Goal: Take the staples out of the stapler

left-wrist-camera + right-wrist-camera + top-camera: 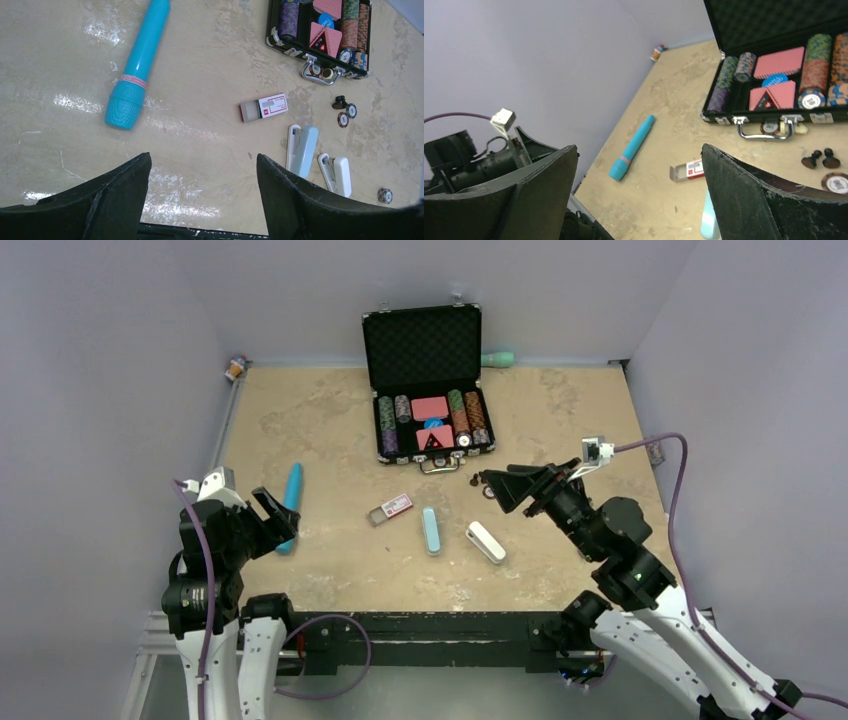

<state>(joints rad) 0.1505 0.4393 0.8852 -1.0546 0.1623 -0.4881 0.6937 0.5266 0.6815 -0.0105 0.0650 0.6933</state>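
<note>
Two staplers lie near the table's front middle: a light blue stapler (431,531) and a white stapler (486,541). Both also show in the left wrist view, the blue one (302,150) and the white one (338,174), lying closed. A small staple box (390,509) lies open just left of them, also seen in the left wrist view (264,107) and the right wrist view (688,170). My left gripper (275,517) is open and empty at the front left. My right gripper (497,486) is open and empty, raised right of the staplers.
An open black poker case (428,382) with chips and cards stands at the back middle. A turquoise tube (290,505) lies by my left gripper. Loose chips and two dark pegs (344,111) lie in front of the case. A green bottle (498,359) is behind it.
</note>
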